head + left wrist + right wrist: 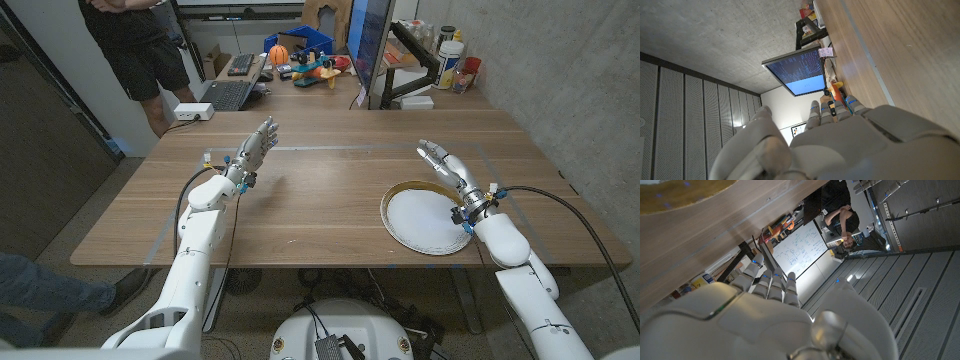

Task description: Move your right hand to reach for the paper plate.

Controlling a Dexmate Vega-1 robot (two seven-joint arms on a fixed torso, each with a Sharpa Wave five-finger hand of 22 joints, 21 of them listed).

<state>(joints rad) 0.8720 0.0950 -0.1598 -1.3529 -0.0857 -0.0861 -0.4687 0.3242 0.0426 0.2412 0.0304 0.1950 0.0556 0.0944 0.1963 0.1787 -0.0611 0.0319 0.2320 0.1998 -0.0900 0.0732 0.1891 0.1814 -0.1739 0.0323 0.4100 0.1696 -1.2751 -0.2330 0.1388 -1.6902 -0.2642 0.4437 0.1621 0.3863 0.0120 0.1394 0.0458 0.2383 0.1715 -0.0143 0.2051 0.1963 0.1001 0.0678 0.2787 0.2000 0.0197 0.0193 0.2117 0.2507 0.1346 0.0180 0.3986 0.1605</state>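
Right hand (448,168) hangs just beside the paper plate (425,218), fingers straight, close together, holding nothing. Best to drift inward and lower gently onto the rim. Left hand (252,152) waits, fingers slightly spread.

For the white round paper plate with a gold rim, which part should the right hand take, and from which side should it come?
Probably the rim nearest the right hand, coming from the plate's right. The white round paper plate with a gold rim lies flat on the wooden table, so only its thin raised edge offers a hold: fingers sliding under it, thumb on top. The hand hovers open by that edge, not yet touching it.
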